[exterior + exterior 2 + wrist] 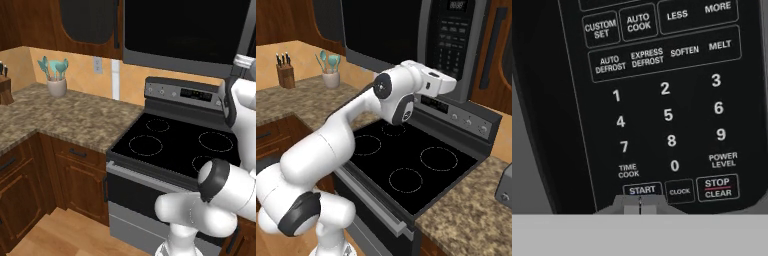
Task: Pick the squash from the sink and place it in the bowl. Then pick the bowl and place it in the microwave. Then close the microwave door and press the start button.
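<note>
two shut fingers point(640, 204) at one start button point(642, 190)

black glass stove point(175, 142) in front of me with four ring burners, speckled brown granite countertop point(65, 117) to its left, white utensil crock point(56, 87) with teal spatulas, knife block point(286, 76) further along, wooden cabinets point(75, 177) below, wall outlet point(97, 64)

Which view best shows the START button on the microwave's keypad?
The hand view: the START button is close and readable, right above the shut gripper. The right base view shows the microwave keypad small, with labels unreadable. The left base view gives the microwave's dark door, not the keypad.
</note>
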